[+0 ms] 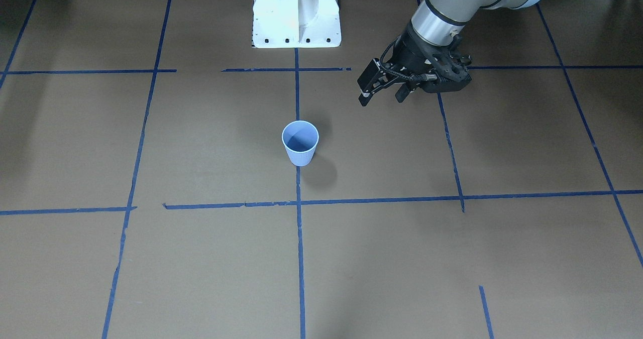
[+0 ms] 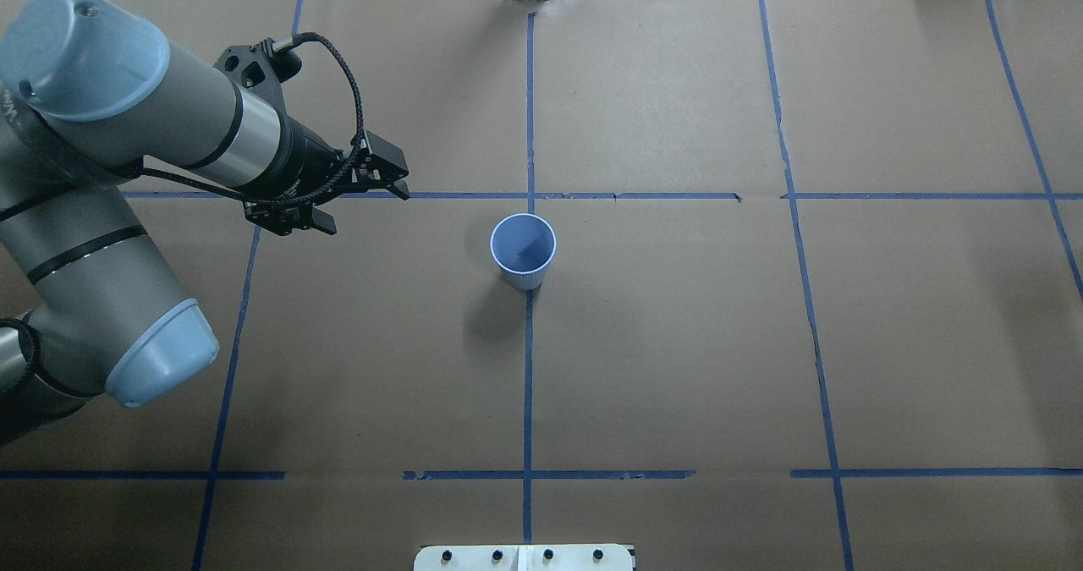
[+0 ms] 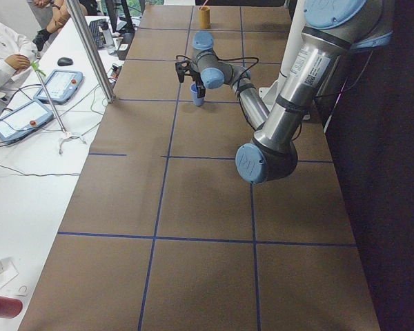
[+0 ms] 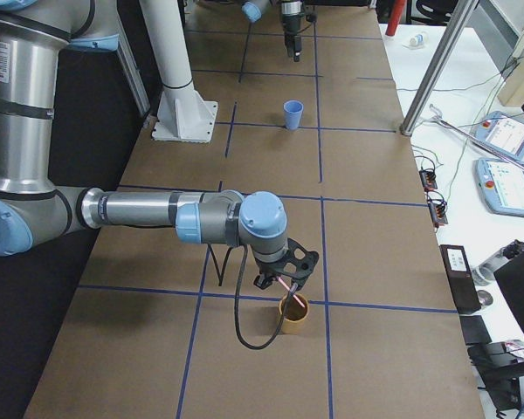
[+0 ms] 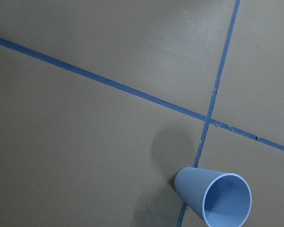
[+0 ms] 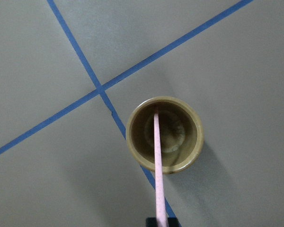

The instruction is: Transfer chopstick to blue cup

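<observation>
The blue cup (image 1: 300, 150) (image 2: 523, 249) stands upright and empty at the table's centre on a blue tape line; it also shows in the left wrist view (image 5: 213, 198). My left gripper (image 1: 382, 99) (image 2: 365, 210) hovers open and empty a short way from the cup on my left side. My right gripper (image 4: 279, 284) (image 6: 161, 222) is far off on my right, just above a brown cup (image 4: 293, 316) (image 6: 163, 135). It is shut on the pale pink chopstick (image 6: 157, 156), whose lower end is inside the brown cup.
The white robot base (image 1: 296, 17) stands behind the blue cup. A side table with teach pendants (image 4: 506, 161), cables and a metal post (image 4: 432, 70) runs along the far edge. Operators sit there (image 3: 7, 52). Blue tape lines grid the brown table.
</observation>
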{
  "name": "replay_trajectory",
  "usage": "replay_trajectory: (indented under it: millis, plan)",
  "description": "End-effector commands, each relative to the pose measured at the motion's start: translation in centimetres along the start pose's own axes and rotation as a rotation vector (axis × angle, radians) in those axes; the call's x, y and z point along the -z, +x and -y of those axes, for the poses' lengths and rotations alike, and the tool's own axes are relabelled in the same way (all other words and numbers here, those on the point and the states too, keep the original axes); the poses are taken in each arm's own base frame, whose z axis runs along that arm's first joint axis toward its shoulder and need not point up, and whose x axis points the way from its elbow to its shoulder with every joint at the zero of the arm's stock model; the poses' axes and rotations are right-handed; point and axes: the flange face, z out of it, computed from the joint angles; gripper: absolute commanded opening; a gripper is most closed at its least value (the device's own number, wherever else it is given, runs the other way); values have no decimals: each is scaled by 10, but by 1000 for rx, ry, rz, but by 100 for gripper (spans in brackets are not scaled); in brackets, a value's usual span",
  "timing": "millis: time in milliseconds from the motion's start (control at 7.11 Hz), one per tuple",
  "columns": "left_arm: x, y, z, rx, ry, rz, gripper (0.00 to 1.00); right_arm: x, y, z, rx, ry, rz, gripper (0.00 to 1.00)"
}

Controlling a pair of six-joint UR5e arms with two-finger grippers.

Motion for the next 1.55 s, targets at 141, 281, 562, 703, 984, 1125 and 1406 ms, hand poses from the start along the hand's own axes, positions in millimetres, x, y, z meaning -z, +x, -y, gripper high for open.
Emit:
replay_trajectory:
  millis: [141, 281, 562, 703, 984, 1125, 1406]
  plan:
    - [2, -1, -1, -2, 1, -3, 100, 61, -51, -48, -11, -22, 41, 0]
    - [6, -8, -2, -2, 2, -2, 100, 71, -70, -62, -19, -99, 176, 0]
    - [14, -21, 6, 14, 19, 4, 100, 75, -99, -77, -26, -235, 376, 0]
    - [21, -30, 15, 21, 37, 4, 100, 77, -137, -88, -18, -310, 415, 0]
    - [25, -44, 28, 38, 57, 16, 100, 93, -274, -82, -100, -450, 422, 0]
    - [27, -46, 33, 46, 65, 19, 100, 83, -343, -96, -114, -523, 384, 0]
    - [27, -50, 40, 46, 75, 12, 100, 59, -449, -120, -110, -602, 314, 0]
